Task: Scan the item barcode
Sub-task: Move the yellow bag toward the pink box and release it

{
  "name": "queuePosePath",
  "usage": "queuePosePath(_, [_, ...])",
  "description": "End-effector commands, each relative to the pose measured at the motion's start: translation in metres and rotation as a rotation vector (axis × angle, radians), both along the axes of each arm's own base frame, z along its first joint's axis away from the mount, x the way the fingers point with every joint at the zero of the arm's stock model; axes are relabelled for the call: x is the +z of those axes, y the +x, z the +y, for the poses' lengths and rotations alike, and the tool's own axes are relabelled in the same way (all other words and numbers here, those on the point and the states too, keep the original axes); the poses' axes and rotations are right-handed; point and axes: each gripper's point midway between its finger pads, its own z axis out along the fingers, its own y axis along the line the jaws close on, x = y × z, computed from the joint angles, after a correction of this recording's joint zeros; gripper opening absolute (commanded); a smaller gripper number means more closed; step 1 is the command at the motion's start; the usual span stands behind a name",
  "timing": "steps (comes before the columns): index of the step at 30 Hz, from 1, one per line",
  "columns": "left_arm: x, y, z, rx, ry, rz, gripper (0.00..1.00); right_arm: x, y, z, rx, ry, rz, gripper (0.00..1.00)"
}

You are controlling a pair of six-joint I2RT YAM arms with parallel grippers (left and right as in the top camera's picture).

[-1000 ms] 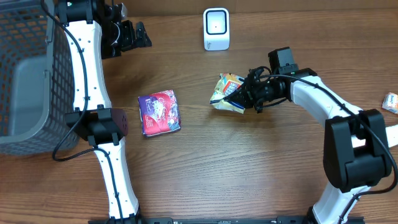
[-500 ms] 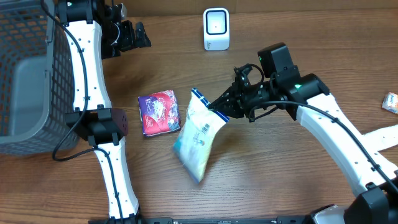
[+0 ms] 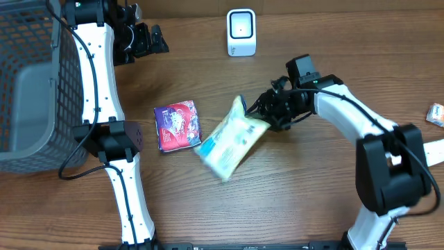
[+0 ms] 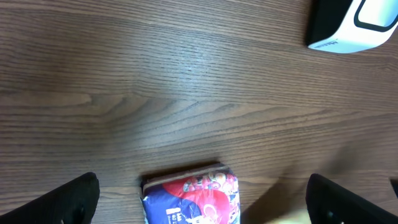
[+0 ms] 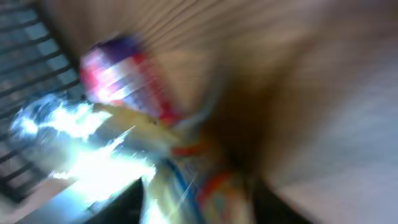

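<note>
The item, a pale snack bag (image 3: 229, 141), is motion-blurred low over the table's middle, its upper end at my right gripper (image 3: 262, 117). In the blurred right wrist view the bag (image 5: 186, 180) lies between the two dark fingers, which stand apart, so this gripper (image 5: 199, 208) looks open. The white barcode scanner (image 3: 241, 32) stands at the back centre, its corner also in the left wrist view (image 4: 360, 25). My left gripper (image 3: 154, 40) hangs open at the back left, far from the bag, with nothing between its fingers (image 4: 74, 199).
A red and blue packet (image 3: 177, 125) lies flat just left of the bag, below the left gripper (image 4: 193, 199). A grey wire basket (image 3: 28, 90) fills the left edge. A small orange packet (image 3: 436, 113) sits at the far right edge.
The right arm swung the bag from beside the scanner out over the table's middle, barcode side up, then lowered it. Its jaws have parted. The left arm has not moved.
</note>
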Motion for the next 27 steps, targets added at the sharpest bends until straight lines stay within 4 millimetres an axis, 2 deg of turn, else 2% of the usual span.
queuePosePath(1, [0.017, 0.000, -0.003, -0.024, 0.028, -0.049, 1.00, -0.027, 0.020, -0.039, 0.039, -0.237, -0.166, 1.00])
queuePosePath(5, [0.016, 0.000, -0.001, -0.020, 0.045, -0.047, 1.00, -0.008, 0.051, -0.072, -0.002, -0.343, -0.262, 1.00])
queuePosePath(7, [0.016, 0.000, -0.001, -0.020, 0.045, -0.047, 1.00, 0.010, 0.061, -0.091, -0.045, -0.372, -0.260, 1.00])
queuePosePath(9, [0.016, 0.000, -0.001, -0.020, 0.045, -0.047, 1.00, 0.029, 0.062, -0.102, -0.069, -0.367, -0.235, 1.00])
queuePosePath(11, [0.016, 0.000, -0.001, -0.020, 0.045, -0.047, 1.00, 0.046, 0.051, -0.103, -0.071, -0.328, -0.192, 1.00])
queuePosePath(15, [0.016, 0.000, -0.001, -0.020, 0.045, -0.047, 1.00, 0.071, 0.006, -0.085, -0.035, -0.186, -0.038, 1.00])
queuePosePath(17, [0.016, 0.000, -0.001, -0.020, 0.044, -0.047, 1.00, 0.072, -0.018, -0.082, -0.010, -0.194, 0.038, 1.00])
queuePosePath(19, [0.016, 0.000, -0.001, -0.020, 0.042, -0.048, 0.99, 0.070, -0.032, -0.074, 0.004, -0.200, 0.074, 1.00])
queuePosePath(22, [0.018, 0.000, -0.007, -0.034, 0.012, -0.051, 1.00, 0.059, -0.049, -0.058, 0.016, -0.234, 0.103, 1.00])
queuePosePath(24, [0.021, -0.001, -0.019, -0.117, -0.035, -0.078, 1.00, 0.049, -0.054, -0.053, 0.029, -0.277, 0.093, 1.00])
queuePosePath(25, [0.024, -0.001, -0.026, -0.169, -0.061, -0.097, 0.86, 0.046, -0.057, -0.051, 0.035, -0.291, 0.096, 1.00])
queuePosePath(27, [0.028, -0.002, -0.038, -0.211, -0.111, -0.114, 0.33, 0.047, -0.060, -0.050, 0.040, -0.291, 0.105, 1.00])
